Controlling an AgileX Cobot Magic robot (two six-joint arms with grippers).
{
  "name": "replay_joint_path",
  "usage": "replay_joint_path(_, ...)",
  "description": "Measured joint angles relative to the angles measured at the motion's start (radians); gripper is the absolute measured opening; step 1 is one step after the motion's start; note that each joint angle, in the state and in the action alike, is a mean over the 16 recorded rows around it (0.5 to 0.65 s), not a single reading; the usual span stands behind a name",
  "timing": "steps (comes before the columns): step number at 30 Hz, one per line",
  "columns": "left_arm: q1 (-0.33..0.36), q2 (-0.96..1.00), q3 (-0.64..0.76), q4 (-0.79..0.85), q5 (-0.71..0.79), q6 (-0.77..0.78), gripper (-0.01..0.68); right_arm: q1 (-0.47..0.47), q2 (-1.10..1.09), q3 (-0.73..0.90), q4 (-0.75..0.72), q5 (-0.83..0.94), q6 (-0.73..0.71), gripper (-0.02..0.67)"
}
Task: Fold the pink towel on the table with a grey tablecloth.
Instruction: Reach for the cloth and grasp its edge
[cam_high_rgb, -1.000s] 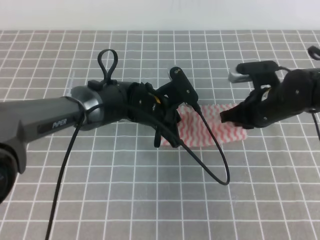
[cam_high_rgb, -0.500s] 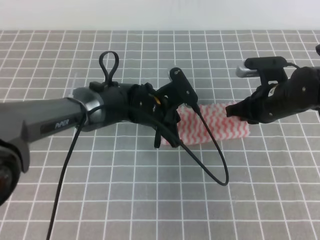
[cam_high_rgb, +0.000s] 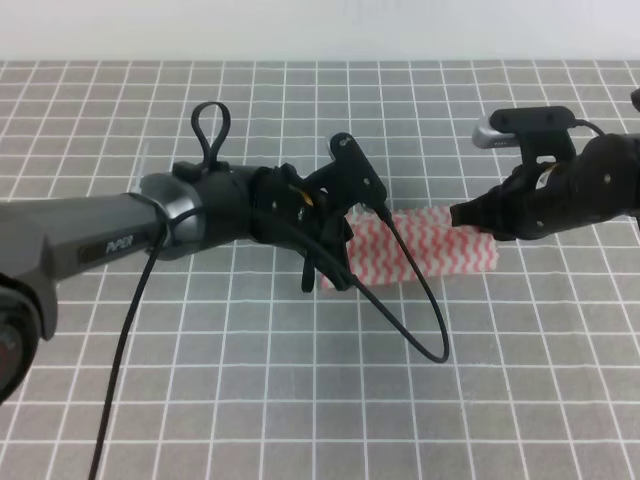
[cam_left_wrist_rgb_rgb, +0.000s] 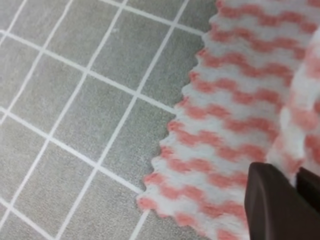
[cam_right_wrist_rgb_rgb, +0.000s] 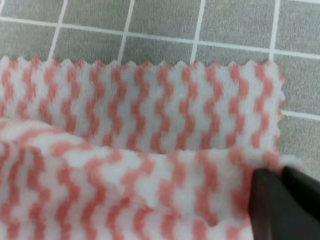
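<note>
The pink towel lies mid-desk, one long edge lifted and curling over itself; it looks thin, light and limp, so corners seem the surest hold. The left hand and right hand each pinch an end of that raised edge. Around it the grey-clothed desk shows only gridded cloth.

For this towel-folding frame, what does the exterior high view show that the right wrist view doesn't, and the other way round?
Only the exterior high view shows both arms: the left gripper at the pink towel's left end and the right gripper at its right end, plus the wide table with a grey tablecloth. Only the right wrist view shows the towel's pinked zigzag edge and a raised layer of cloth pinched by the dark fingertips, above the flat layer. Both show the pink-and-white wavy stripes on the gridded cloth.
</note>
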Motion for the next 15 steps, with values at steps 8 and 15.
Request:
replay_joint_path(8,0.005,0.001,0.000,0.001,-0.005,0.000,-0.002,0.000,0.018,-0.023,0.000,-0.003,-0.008,-0.014)
replay_joint_path(15,0.006,0.004,0.000,0.001,-0.007,0.000,-0.002,0.000,0.025,-0.047,0.000,0.002,-0.018,-0.014)
